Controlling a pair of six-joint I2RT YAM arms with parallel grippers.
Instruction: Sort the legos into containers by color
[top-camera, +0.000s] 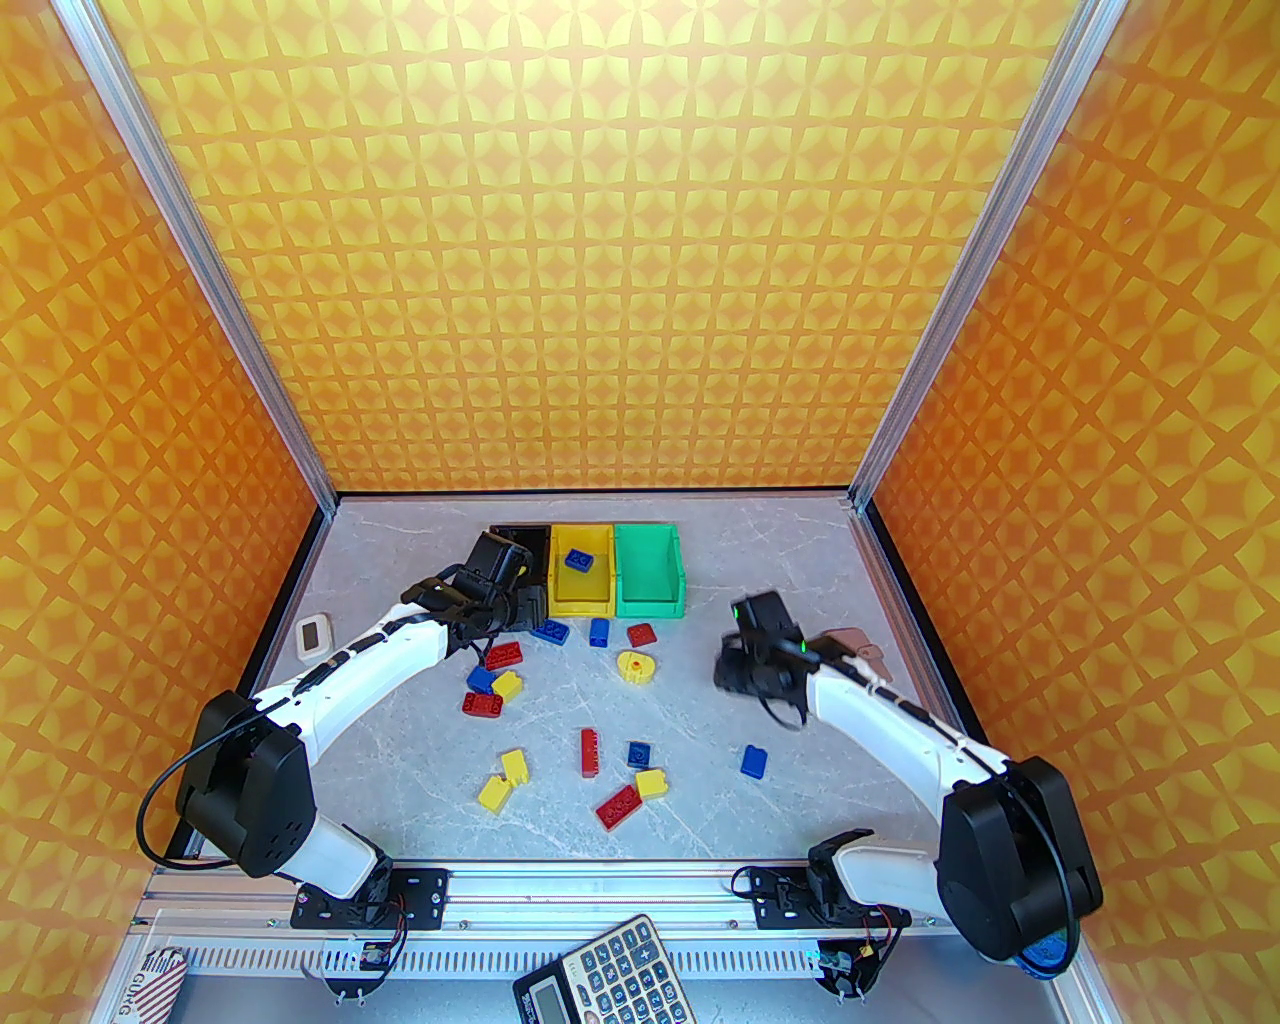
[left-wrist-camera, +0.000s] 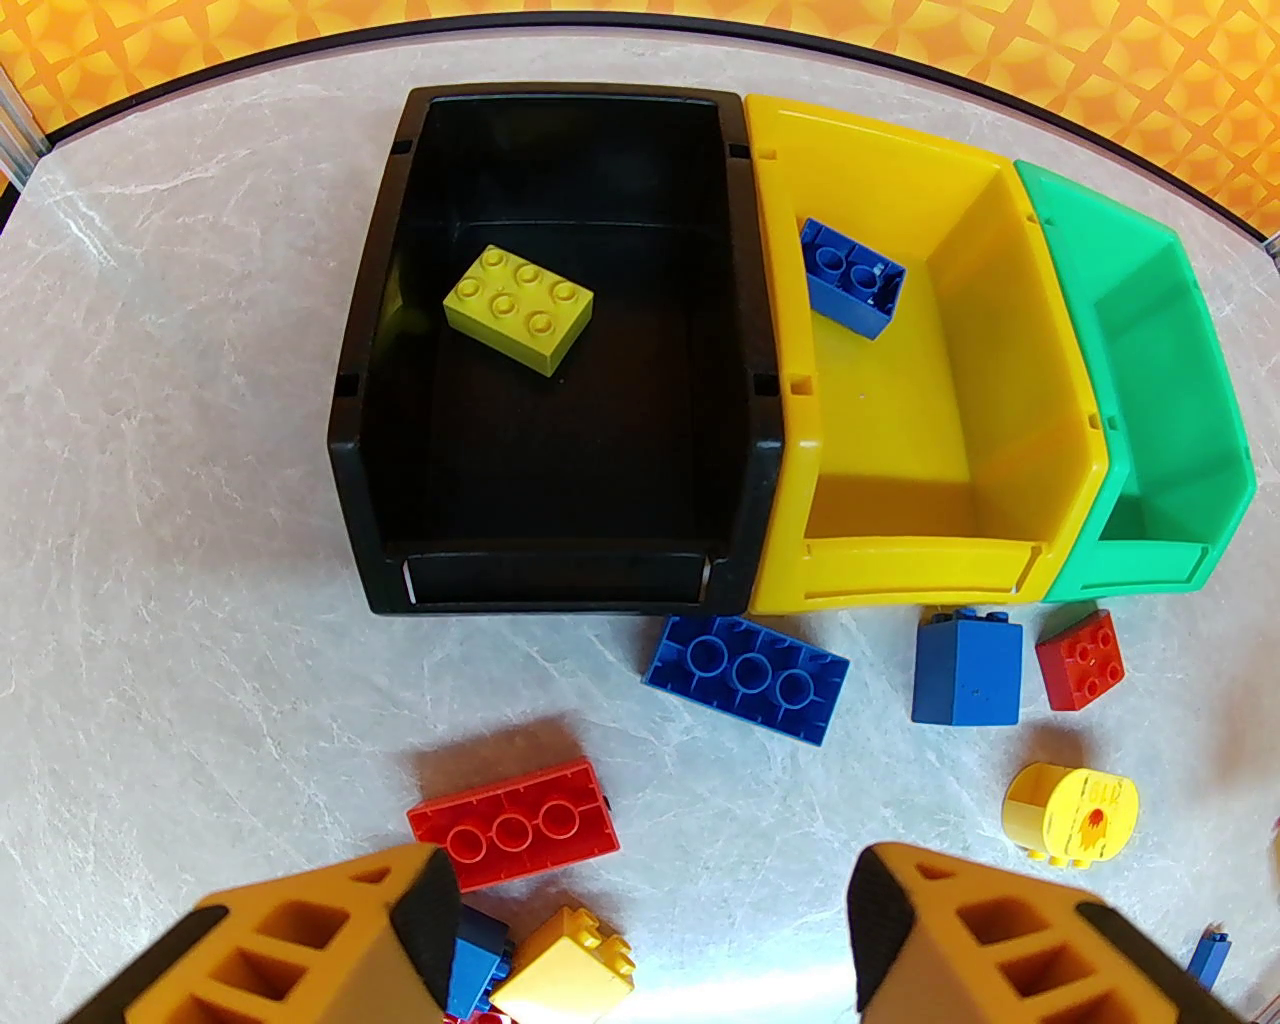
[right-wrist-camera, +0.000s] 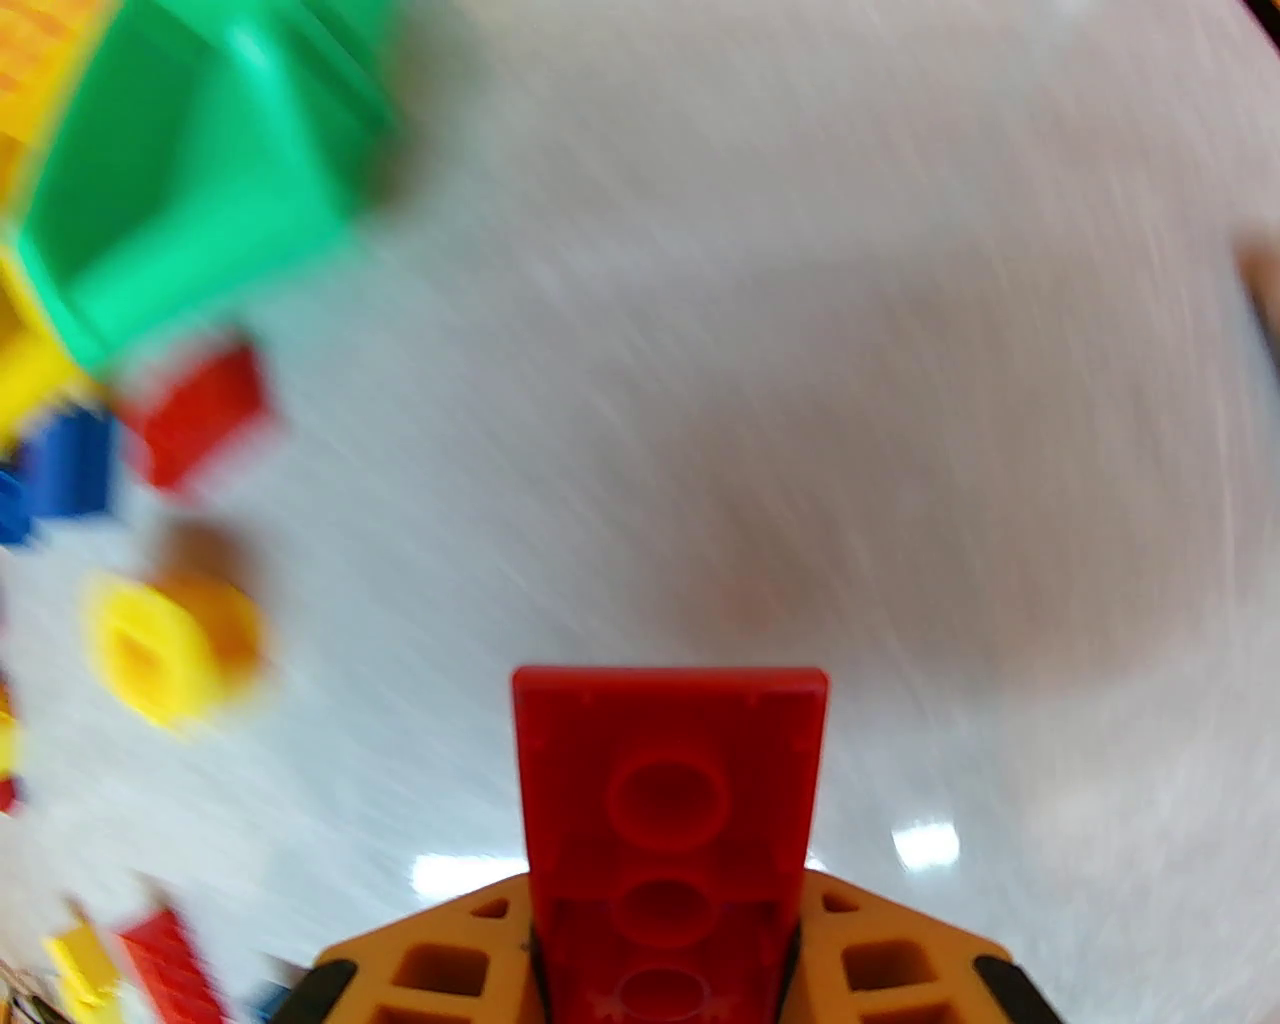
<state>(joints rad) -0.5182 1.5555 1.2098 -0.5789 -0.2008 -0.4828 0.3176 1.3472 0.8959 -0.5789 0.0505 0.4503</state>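
The right gripper (right-wrist-camera: 665, 960) is at 4 o'clock of the green bin (top-camera: 650, 600), jaws clamped on a red brick (right-wrist-camera: 670, 780). The left gripper (left-wrist-camera: 650, 900) is at 6 o'clock of the black bin (left-wrist-camera: 350, 450), jaws apart, empty. The black bin holds one yellow brick (left-wrist-camera: 518, 308). The yellow bin (left-wrist-camera: 900, 570) holds one blue brick (left-wrist-camera: 850, 278). Other legos (top-camera: 590, 750) lie loose on the table (top-camera: 800, 560) at 6 o'clock of the bins.

Striped tag (top-camera: 160, 985): letters roughly "GU..G"; calculator (top-camera: 605, 975) keys illegible
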